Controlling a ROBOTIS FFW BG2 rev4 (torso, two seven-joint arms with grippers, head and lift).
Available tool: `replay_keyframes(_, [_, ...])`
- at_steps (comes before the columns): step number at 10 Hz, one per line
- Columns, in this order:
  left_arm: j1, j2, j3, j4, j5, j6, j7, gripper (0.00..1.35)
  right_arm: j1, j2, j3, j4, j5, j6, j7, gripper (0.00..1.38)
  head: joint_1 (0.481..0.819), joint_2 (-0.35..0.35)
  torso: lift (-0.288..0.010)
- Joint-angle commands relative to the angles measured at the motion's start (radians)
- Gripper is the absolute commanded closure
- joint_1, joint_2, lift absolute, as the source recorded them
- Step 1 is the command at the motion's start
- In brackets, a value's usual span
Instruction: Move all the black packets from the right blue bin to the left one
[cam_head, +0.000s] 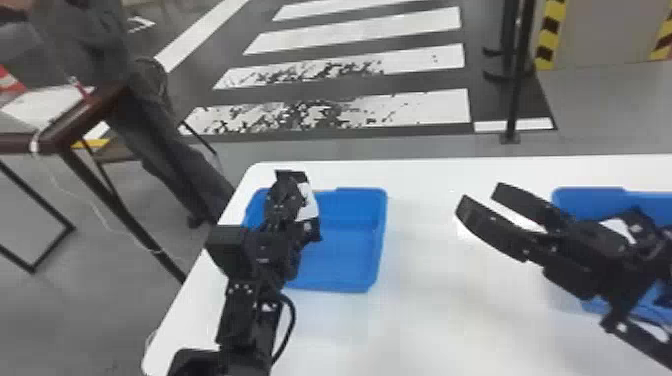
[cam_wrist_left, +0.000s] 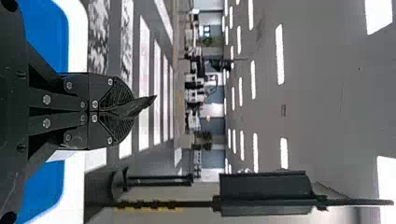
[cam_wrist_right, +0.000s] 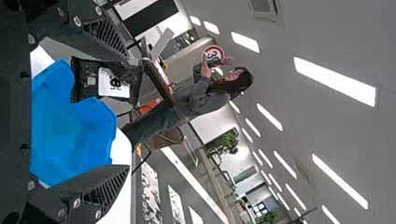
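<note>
1. Black packet (cam_head: 306, 201) clamped in our left gripper (cam_head: 286, 192), over left blue bin (cam_head: 379, 230).
2. We have our right gripper (cam_head: 480, 197) jaws apart over the white table (cam_head: 425, 325), left of the right blue bin (cam_head: 582, 200).

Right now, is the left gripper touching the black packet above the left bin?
Touching: left wrist view shows the left gripper pinching the black packet, which juts past its fingertips.
</note>
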Motion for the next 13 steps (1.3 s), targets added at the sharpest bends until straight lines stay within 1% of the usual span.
replay_keyframes(1, [-0.035,-0.002,0.006,0.112,-0.104,-0.096,0.036,1.21,0.006,0.0,-0.012,-0.009,0.005,0.002,0.0,0.11,0.695,0.322,-0.14])
replay_keyframes(2, [-0.052,-0.003,0.004,0.186,-0.1,-0.17,0.068,1.17,0.006,0.0,-0.014,-0.009,0.009,0.002,0.0,0.11,0.695,0.324,-0.14])
replay_keyframes(3, [-0.047,-0.003,0.004,0.198,-0.059,-0.211,0.068,0.75,0.011,0.0,-0.022,-0.013,0.02,0.002,0.0,0.11,0.695,0.327,-0.14])
replay_keyframes(4, [-0.033,-0.003,0.004,0.198,-0.037,-0.28,0.059,0.19,0.013,0.0,-0.038,-0.018,0.038,0.006,-0.001,0.11,0.695,0.326,-0.14])
replay_keyframes(5, [-0.013,-0.005,-0.008,0.198,0.007,-0.366,0.049,0.03,0.018,0.002,-0.056,-0.021,0.064,0.011,-0.003,0.11,0.695,0.32,-0.14])
replay_keyframes(6, [0.007,-0.007,-0.03,0.196,0.077,-0.457,0.022,0.1,0.025,0.005,-0.092,-0.043,0.124,0.031,-0.015,0.11,0.695,0.314,-0.14])
replay_keyframes(7, [0.036,-0.011,-0.046,0.176,0.127,-0.535,-0.007,0.1,0.04,0.014,-0.153,-0.08,0.232,0.065,-0.037,0.11,0.695,0.294,-0.14])
replay_keyframes(8, [0.092,-0.013,-0.067,0.1,0.149,-0.543,-0.01,0.1,0.062,0.026,-0.215,-0.119,0.32,0.112,-0.069,0.12,0.695,0.259,-0.14])
replay_keyframes(9, [0.146,-0.013,-0.087,0.034,0.177,-0.54,-0.01,0.11,0.082,0.038,-0.269,-0.151,0.377,0.154,-0.103,0.12,0.695,0.213,-0.14])
replay_keyframes(10, [0.198,-0.02,-0.097,-0.008,0.209,-0.54,-0.01,0.11,0.104,0.048,-0.313,-0.18,0.427,0.193,-0.138,0.12,0.695,0.184,-0.14])
replay_keyframes(11, [0.24,-0.028,-0.099,-0.035,0.223,-0.54,-0.01,0.11,0.111,0.054,-0.351,-0.19,0.483,0.227,-0.161,0.12,0.695,0.135,-0.14])
replay_keyframes(12, [0.262,-0.026,-0.105,-0.052,0.225,-0.531,-0.01,0.11,0.109,0.055,-0.379,-0.188,0.535,0.262,-0.178,0.12,0.695,0.095,-0.14])
replay_keyframes(13, [0.289,-0.026,-0.109,-0.104,0.251,-0.467,-0.027,0.11,0.092,0.055,-0.393,-0.163,0.593,0.301,-0.184,0.12,0.695,0.055,-0.14])
